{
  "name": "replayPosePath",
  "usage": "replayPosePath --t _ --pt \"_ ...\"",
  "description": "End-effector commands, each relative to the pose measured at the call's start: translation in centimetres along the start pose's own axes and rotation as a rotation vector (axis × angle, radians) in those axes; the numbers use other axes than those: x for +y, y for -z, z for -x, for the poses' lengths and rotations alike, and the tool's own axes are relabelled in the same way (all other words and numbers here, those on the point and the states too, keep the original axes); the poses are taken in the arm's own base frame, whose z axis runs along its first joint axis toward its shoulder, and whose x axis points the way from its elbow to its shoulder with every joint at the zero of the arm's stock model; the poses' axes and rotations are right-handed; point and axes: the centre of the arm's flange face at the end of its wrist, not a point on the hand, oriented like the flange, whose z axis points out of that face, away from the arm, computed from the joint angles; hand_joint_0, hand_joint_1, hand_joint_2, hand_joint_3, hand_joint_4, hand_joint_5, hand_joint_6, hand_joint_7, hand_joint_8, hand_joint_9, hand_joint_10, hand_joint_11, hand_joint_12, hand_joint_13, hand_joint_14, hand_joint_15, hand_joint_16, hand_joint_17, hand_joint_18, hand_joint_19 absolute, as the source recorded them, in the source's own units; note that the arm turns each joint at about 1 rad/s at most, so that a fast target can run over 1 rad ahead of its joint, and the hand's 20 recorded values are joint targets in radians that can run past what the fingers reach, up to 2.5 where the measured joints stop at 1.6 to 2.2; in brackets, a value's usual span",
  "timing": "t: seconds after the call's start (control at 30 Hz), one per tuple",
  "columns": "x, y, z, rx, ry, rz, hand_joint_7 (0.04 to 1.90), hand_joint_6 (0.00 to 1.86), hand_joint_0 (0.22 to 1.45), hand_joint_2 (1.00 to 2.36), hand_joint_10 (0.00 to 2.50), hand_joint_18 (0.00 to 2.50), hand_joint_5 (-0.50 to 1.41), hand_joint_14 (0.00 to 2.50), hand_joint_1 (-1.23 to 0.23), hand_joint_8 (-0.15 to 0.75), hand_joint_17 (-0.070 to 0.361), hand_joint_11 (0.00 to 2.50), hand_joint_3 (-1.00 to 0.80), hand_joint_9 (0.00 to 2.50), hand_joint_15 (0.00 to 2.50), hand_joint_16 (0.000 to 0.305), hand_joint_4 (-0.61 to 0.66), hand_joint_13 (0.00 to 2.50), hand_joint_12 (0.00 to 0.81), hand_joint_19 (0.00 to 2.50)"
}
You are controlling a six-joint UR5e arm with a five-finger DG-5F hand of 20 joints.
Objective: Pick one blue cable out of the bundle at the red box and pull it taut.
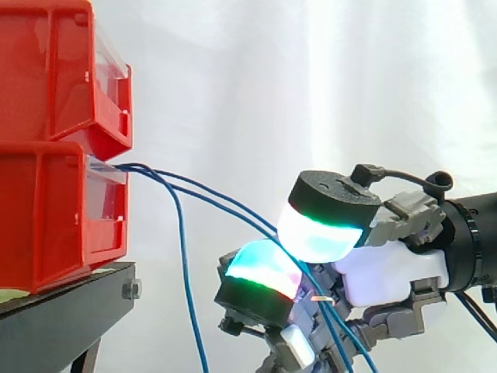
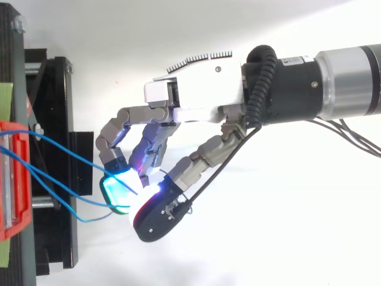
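Note:
Several blue cables come out of the lower red box at the left. Two of them slope down and right in a fairly straight line to my hand. There they pass between two glowing pads that are pressed together. A third blue cable hangs loose, dropping straight down beside the stand. From above, my hand reaches in from the right with its fingers curled. The cables run from the red box to the pinching fingertips, and one loops slack just below them.
A second red box is stacked on the lower one, and both rest on a black stand. The white curtain hangs behind. Open space lies between the boxes and my hand.

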Motion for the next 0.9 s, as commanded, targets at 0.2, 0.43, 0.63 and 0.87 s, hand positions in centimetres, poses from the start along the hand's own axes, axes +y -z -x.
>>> replayPosePath --t 0.2,0.43,0.63,0.87 --pt "0.0 0.0 0.1 -0.002 0.000 0.001 1.09 0.91 0.79 1.00 0.01 0.79 -0.19 0.01 -0.95 0.326 0.114 0.76 -0.50 0.82 0.30 0.051 0.10 0.72 0.394 0.37" --pt "1.1 0.3 0.3 -0.006 0.001 0.016 1.15 0.92 0.75 1.00 0.02 0.80 -0.18 0.01 -0.96 0.326 0.113 0.83 -0.50 0.86 0.31 0.050 0.16 0.73 0.393 0.38" --pt "1.5 0.4 0.3 -0.006 0.004 0.019 1.20 0.90 0.51 1.00 0.02 0.83 -0.14 0.01 -0.87 0.368 0.126 0.83 -0.50 0.93 0.34 0.056 0.20 0.76 0.420 0.45" --pt "1.5 0.3 0.2 -0.003 0.003 0.021 1.27 0.88 0.59 1.01 0.02 0.83 -0.12 0.01 -0.73 0.361 0.118 0.81 -0.41 1.02 0.35 0.053 0.17 0.79 0.408 0.49"
